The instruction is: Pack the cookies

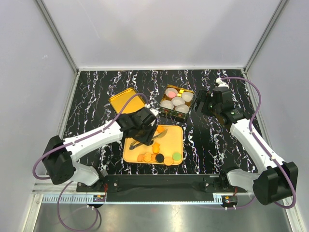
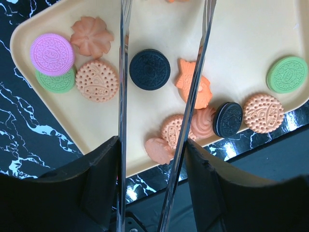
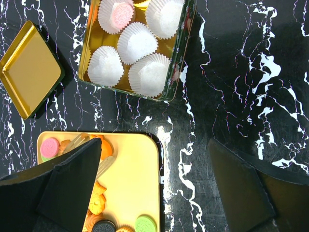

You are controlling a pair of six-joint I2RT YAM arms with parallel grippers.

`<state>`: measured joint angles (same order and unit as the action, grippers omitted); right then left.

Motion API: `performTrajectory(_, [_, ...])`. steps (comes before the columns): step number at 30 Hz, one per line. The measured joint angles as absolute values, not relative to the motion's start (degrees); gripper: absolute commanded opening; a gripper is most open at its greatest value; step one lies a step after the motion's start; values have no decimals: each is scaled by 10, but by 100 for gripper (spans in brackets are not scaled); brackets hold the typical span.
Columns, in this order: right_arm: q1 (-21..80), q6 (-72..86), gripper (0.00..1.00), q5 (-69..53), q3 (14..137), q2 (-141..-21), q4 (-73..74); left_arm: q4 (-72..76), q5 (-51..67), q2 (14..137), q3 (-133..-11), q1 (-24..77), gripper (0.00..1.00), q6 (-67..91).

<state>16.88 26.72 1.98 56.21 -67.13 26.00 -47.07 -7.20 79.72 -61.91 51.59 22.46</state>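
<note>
Several cookies lie on the yellow tray (image 1: 176, 137): orange ones, two black ones (image 2: 149, 69), a pink one (image 2: 52, 54) and green ones (image 2: 287, 74). My left gripper (image 1: 140, 126) is shut on metal tongs (image 2: 122, 96) and holds them low over the tray. In the right wrist view the tong tips sit either side of an orange cookie (image 3: 104, 147) near the tray's far edge. An open tin (image 1: 177, 100) holds white paper cups; one cup holds a pink cookie (image 3: 122, 15). My right gripper (image 1: 205, 104) is open and empty, right of the tin.
The tin's gold lid (image 1: 128, 100) lies upside down left of the tin, behind the tray. The black marbled table (image 1: 207, 145) is fenced by white walls at the back and sides.
</note>
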Motion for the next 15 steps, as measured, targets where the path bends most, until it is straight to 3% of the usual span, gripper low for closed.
performTrajectory(15, [169,267,100,20,557,-665,258,-470,-87,808,-620,524,52,225])
